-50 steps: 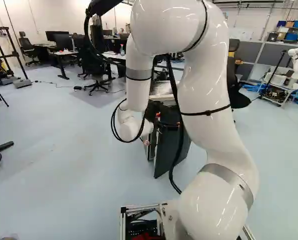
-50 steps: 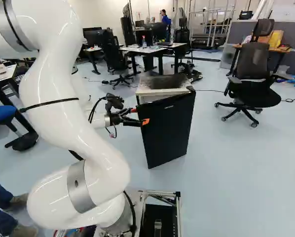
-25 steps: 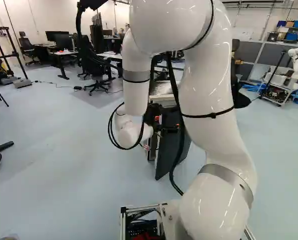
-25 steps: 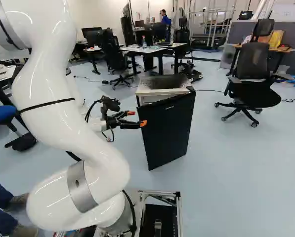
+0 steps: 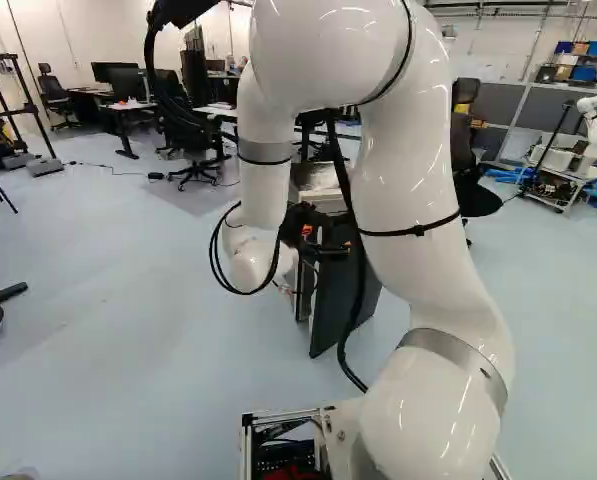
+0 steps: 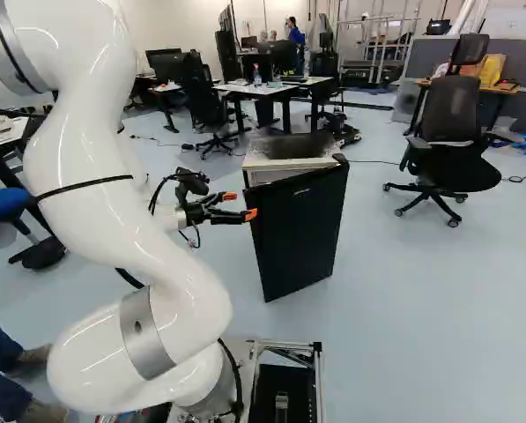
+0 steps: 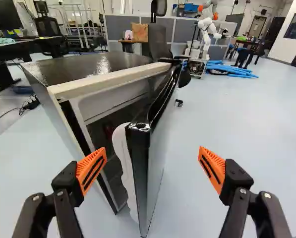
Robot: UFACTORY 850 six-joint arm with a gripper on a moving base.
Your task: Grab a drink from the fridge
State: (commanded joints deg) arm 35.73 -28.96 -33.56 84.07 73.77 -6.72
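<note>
Shifted a little leftward in the left base view, the claw (image 6: pixel 240 205) has its fingers wide apart, holding nothing. Ahead, between their lines, is the edge of the ajar fridge door (image 7: pixel 155 148). The fridge (image 7: pixel 95 64) stands on pale blue floor (image 7: pixel 266 124), its inside too dim to tell any drink. Farther off: office chair (image 6: pixel 450 115), blue tubes (image 7: pixel 232 69), another robot (image 7: pixel 206 37).
</note>
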